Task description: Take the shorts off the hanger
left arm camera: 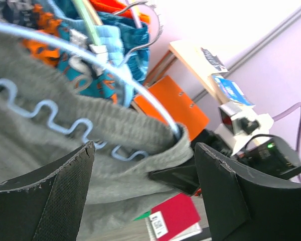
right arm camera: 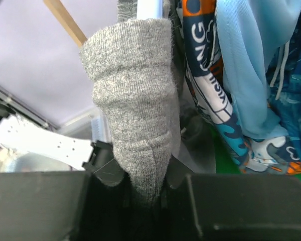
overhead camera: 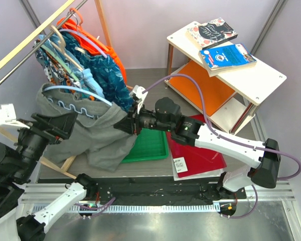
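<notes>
Plain grey shorts (overhead camera: 98,133) hang from a light-blue wire hanger (overhead camera: 80,93) on the rack at the left. My right gripper (overhead camera: 126,122) is shut on the right end of their waistband (right arm camera: 135,120), pinched between its fingers. My left gripper (overhead camera: 65,125) is open beside the shorts' left side; its wide-apart fingers (left arm camera: 50,201) frame the grey cloth (left arm camera: 80,145) and the hanger's wavy bar (left arm camera: 55,118). Floral dark-blue and orange shorts (overhead camera: 98,65) hang behind on other hangers and also show in the right wrist view (right arm camera: 210,75).
A wooden clothes rack (overhead camera: 35,35) stands at the left. A green tray (overhead camera: 148,145) and red folder (overhead camera: 200,150) lie on the table. A white and orange side table (overhead camera: 226,65) with books (overhead camera: 226,54) stands at the right.
</notes>
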### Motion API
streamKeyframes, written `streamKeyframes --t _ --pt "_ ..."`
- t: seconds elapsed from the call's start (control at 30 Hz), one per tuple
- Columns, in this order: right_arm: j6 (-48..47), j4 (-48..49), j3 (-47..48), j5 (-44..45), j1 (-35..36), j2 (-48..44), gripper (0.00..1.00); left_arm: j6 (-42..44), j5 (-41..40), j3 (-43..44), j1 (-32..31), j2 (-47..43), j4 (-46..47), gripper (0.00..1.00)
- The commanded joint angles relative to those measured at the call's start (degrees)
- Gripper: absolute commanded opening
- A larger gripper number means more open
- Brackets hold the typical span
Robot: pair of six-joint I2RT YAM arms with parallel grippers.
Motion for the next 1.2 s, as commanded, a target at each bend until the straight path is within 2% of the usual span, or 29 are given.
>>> streamKeyframes --t 0.0,0.17,0.27,0.4,0.53,0.57,0.67,0.87,1.03,1.17 --pt "-7.7 3.7 1.0 -8.2 -1.1 -4.5 0.01 -2.3 4.3 2.0 -0.3 4.3 7.6 0.79" --pt "-7.1 3.9 -1.5 -15.1 -4.1 -7.1 0.01 0.8 3.7 7.3 -0.2 9.5 3.7 0.76" --pt "-4.9 4.5 -1.8 -18.3 -5.2 -7.5 0.01 4.9 2.2 11.0 -0.2 13.3 0.1 0.64" --pt "-3.5 4.7 -2.7 -19.2 -5.3 -8.3 0.01 8.6 2.6 17.6 -0.2 19.6 -5.9 0.56" --pt "-2.9 5.6 -4.0 -19.3 -5.3 -9.5 0.01 12.3 1.3 18.3 -0.3 21.9 -7.1 0.51" --pt "-2.9 5.7 -4.1 -19.3 -5.4 -9.6 0.01 12.9 1.1 18.3 -0.3 22.2 -7.2 0.45" --pt "-2.9 5.6 -3.9 -19.1 -5.3 -9.8 0.01 13.9 1.3 18.1 -0.2 22.7 -7.4 0.39" --pt "-2.7 5.3 -3.8 -19.1 -5.3 -10.3 0.01 15.3 1.0 14.6 -0.2 22.2 -6.4 0.31" --pt "-2.7 5.7 -4.4 -18.5 -5.3 -10.7 0.01 15.9 0.6 15.3 -0.2 23.1 -7.3 0.31" --pt "-2.0 6.8 -4.8 -18.8 -5.4 -10.9 0.01 16.2 0.3 13.4 -0.2 22.8 -6.5 0.4"
